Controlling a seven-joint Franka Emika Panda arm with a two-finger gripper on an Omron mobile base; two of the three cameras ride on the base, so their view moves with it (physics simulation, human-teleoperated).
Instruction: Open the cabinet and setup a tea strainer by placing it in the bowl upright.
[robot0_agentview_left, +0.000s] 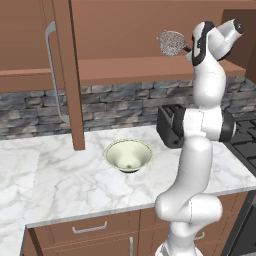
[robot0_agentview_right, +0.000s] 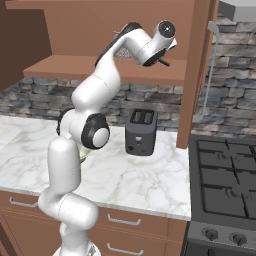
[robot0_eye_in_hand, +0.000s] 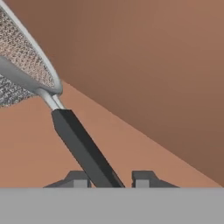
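Observation:
The cabinet (robot0_agentview_left: 130, 67) stands open, its left door (robot0_agentview_left: 67, 75) swung out edge-on. Above its shelf my gripper holds the tea strainer (robot0_agentview_left: 171, 43), a round silver mesh basket with a thin dark handle (robot0_eye_in_hand: 85, 148). My gripper (robot0_eye_in_hand: 111, 178) reaches into the cabinet from the right (robot0_agentview_left: 190, 50), and the handle runs between its two fingertips, which sit close on either side of it. The mesh basket (robot0_eye_in_hand: 22, 65) lies just ahead of the fingers. The pale cream-green bowl (robot0_agentview_left: 128, 155) stands upright and empty on the marble counter below the cabinet.
A black toaster (robot0_agentview_left: 170, 125) stands on the counter (robot0_agentview_left: 65, 180) right of the bowl, close to my arm. The cabinet's right door (robot0_agentview_right: 192, 75) hangs open beside a stove (robot0_agentview_right: 225, 185). Drawers with short handles (robot0_agentview_left: 90, 229) run under the counter.

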